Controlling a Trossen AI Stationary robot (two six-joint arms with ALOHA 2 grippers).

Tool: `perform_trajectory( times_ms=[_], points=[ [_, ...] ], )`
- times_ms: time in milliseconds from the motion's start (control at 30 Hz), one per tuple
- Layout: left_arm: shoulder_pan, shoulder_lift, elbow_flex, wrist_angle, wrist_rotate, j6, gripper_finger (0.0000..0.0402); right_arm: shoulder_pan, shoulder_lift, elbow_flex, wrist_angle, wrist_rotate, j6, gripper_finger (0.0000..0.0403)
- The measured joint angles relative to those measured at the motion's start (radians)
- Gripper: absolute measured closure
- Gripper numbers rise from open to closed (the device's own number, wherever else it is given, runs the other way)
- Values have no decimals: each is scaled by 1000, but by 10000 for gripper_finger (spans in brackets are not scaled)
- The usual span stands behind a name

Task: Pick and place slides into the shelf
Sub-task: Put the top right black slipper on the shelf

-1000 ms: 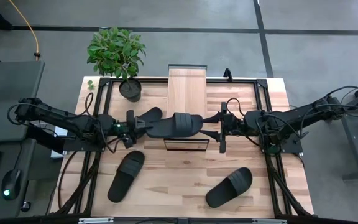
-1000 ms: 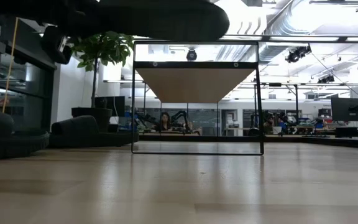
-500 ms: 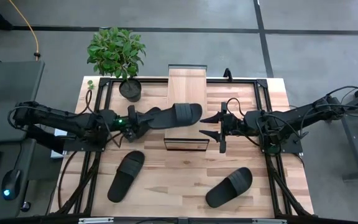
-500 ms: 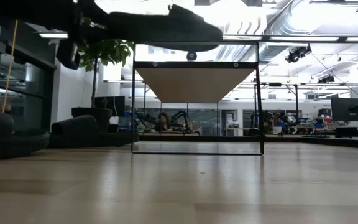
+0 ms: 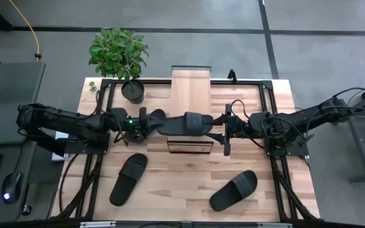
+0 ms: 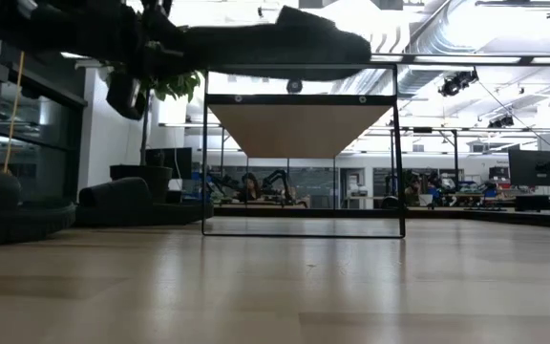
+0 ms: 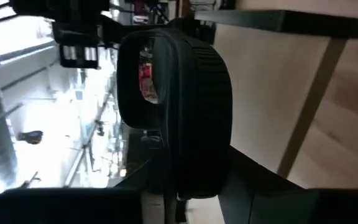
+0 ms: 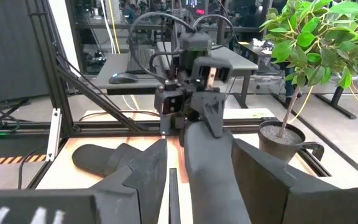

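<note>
We see the held slide (image 5: pixel 184 123) has swung back from its tilt of half a second ago to lie level across the shelf (image 5: pixel 190 92), carried between both arms above the desk (image 5: pixel 189 183). The left pincer (image 5: pixel 146 123) is clenched on the heel end, and the toe end has again reached the right pincer (image 5: pixel 223 128), where half a second ago a gap stood between them. The right wrist view shows the slide lying between that pincer's dark fingers (image 8: pixel 148 177), yet we cannot tell whether they press on it or merely flank it. We judge this a two-arm handover or alignment, with the slide not yet set on the shelf.

The slide is black and matte, with a wide ribbed strap (image 7: pixel 194 106) arching over an open toe. In the low view it hangs just above the shelf's plank top, clear of it.

Another slide (image 5: pixel 152 116) lies just behind the left pincer, beside the shelf. Two more rest on the desk nearer the front: one at the left (image 5: pixel 128 178), one at the right (image 5: pixel 233 190). All remain to be placed. A potted plant (image 5: pixel 120 58) stands at the far left corner.
</note>
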Motion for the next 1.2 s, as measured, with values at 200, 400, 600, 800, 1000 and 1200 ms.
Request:
perform_trajectory(
  times_ms=[200,400,600,800,1000,1200],
  points=[
    [1,78,0,5,-11,-3,318,0,0,0,-2,-5,0,231],
    [1,119,0,8,-11,-7,332,0,0,0,-3,-5,0,231],
    [1,122,0,12,42,-52,329,0,1,0,-3,-5,0,231],
    [1,122,0,12,65,-55,331,0,1,0,-3,-5,1,231],
    [1,122,0,27,99,-57,330,0,1,0,-3,-4,1,231],
    [1,122,0,51,117,-63,328,0,1,0,-3,-4,1,231]
  ],
)
